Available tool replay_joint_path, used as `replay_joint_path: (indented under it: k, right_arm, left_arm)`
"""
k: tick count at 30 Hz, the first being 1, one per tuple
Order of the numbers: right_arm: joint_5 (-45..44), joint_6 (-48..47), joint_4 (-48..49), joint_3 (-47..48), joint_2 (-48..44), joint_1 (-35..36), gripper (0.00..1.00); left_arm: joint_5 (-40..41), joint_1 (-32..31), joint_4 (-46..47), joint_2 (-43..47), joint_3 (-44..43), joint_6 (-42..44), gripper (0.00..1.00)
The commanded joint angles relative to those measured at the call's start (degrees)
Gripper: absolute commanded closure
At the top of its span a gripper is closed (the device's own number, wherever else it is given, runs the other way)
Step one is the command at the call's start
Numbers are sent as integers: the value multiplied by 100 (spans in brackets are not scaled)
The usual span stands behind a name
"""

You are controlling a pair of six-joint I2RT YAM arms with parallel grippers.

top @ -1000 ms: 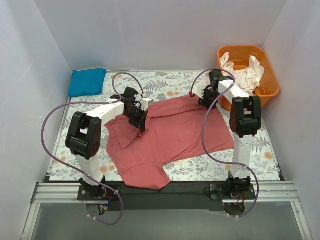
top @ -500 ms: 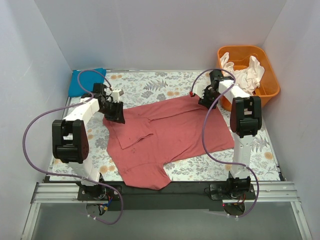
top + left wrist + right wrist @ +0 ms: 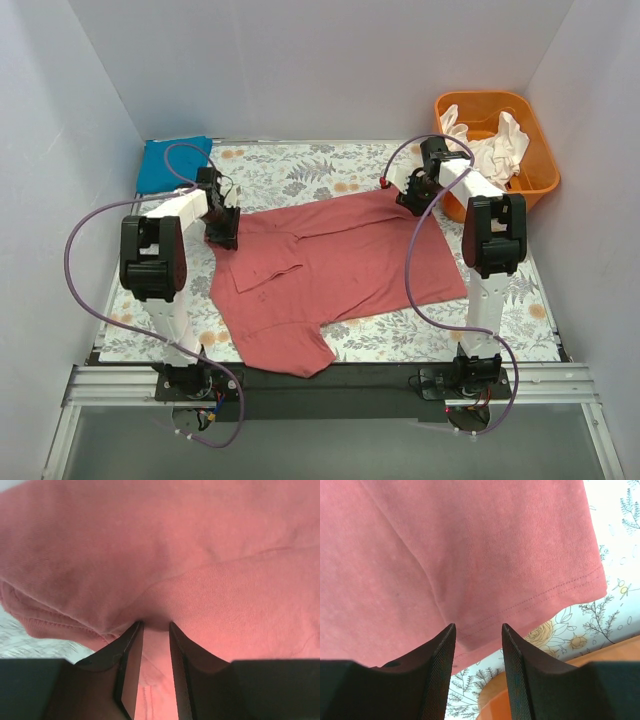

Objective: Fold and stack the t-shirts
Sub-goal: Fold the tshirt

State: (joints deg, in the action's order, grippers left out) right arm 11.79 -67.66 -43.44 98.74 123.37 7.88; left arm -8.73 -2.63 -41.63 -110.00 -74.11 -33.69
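Note:
The rose-red t-shirt lies spread flat across the floral table. My left gripper is down on its left shoulder edge. In the left wrist view the left gripper has its jaws a narrow gap apart, tips pressed into puckered red cloth. My right gripper is at the shirt's far right corner. In the right wrist view the right gripper is open, tips straddling a crease by the stitched hem. The blue t-shirt lies folded at the back left.
An orange tub holding white cloth stands at the back right, close behind the right gripper; its rim shows in the right wrist view. White walls close in the table on three sides. Purple cables loop off both arms.
My left arm swung from the shirt's middle out to its left edge, and its jaws opened from shut. The right gripper stayed put and its jaws narrowed a little.

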Motion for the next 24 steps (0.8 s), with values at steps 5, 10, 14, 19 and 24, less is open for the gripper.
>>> replay_joint_path:
  k: [5,10,14,19,24]
  right_arm:
    - [218,507,-7,417,-77,12,52]
    - [437,1622,11,989,11,-14,57]
    - [832,3177,20,1455,134,-120,59]
    - [799,4487,72,1525,363,-129,58]
    - [281,4999,256,1359,530,-129,53]
  left_arm:
    - [961,553,208,-1708,-1762,776,73]
    - [329,545,-38,-2061,-2837,1066,70]
    - [152,553,-65,-1825,-2794,1058,69]
    - [187,553,23,-1604,-2381,1049,68]
    - [214,553,23,-1525,-2222,1005,67]
